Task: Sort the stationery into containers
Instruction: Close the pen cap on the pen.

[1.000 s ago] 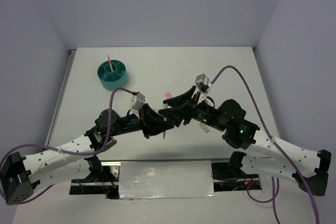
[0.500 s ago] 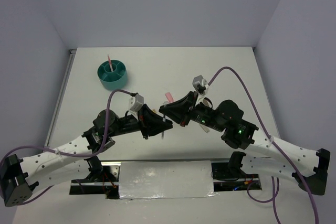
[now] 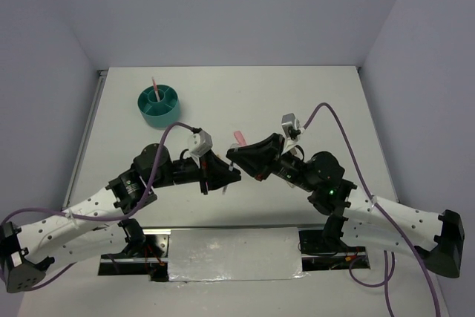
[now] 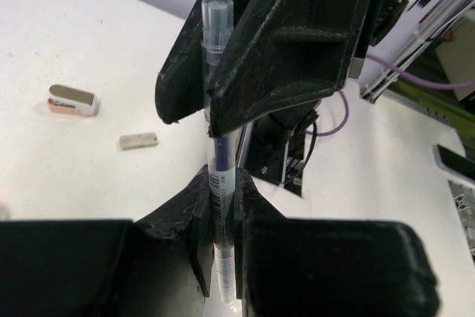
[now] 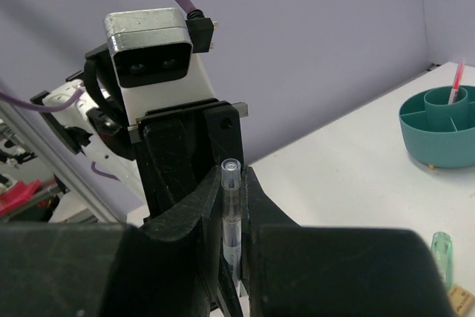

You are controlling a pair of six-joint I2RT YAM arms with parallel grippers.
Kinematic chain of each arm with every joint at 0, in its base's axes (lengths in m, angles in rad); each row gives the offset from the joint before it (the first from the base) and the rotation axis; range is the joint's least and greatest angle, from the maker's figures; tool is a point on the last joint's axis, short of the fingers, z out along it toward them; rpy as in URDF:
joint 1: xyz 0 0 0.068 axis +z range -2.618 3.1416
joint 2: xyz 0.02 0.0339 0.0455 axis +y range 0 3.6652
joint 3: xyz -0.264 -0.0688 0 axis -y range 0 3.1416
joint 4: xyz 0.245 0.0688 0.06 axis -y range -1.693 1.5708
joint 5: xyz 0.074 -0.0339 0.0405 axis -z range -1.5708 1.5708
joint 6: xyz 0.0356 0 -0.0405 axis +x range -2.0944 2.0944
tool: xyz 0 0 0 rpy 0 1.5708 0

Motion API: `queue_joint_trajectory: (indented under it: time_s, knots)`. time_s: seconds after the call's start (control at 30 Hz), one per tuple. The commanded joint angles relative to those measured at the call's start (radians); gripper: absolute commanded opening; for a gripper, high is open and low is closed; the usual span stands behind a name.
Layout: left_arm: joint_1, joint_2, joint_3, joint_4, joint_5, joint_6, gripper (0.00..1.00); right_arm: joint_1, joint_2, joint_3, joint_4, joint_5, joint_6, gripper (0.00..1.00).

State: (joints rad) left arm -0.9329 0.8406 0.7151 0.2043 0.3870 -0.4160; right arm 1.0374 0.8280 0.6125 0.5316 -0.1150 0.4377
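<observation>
A thin clear pen with a dark refill hangs above the table, held at both ends. My left gripper is shut on its barcoded lower barrel. My right gripper is shut on its capped end. In the top view the two grippers meet tip to tip, left and right, and the pen is barely visible between them. The round teal organizer stands at the far left with a pink pen upright in its centre cup.
On the table lie a pink-and-white eraser and a small beige block. A mint-green eraser and a brown block lie near the organizer. A pink piece lies just beyond the grippers.
My right gripper has shut on the pen's capped end, which the left gripper kept holding. Both arms have shifted slightly, and the meeting point stays near the table's middle.
</observation>
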Motion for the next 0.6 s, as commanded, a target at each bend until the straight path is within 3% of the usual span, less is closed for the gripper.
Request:
queue_joint_trajectory:
  time_s: [0.0, 0.4, 0.57]
  knots:
    - [0.0, -0.037, 0.139, 0.199, -0.016, 0.071, 0.0, 0.071, 0.098, -0.085, -0.165, -0.063, -0.008, 0.0]
    - [0.058, -0.028, 0.256, 0.15, 0.062, 0.103, 0.0, 0.148, 0.235, -0.129, -0.122, -0.003, -0.008, 0.0]
    - [0.111, -0.032, 0.241, 0.21, 0.124, 0.054, 0.0, 0.173, 0.308, -0.134, -0.122, -0.012, -0.014, 0.0]
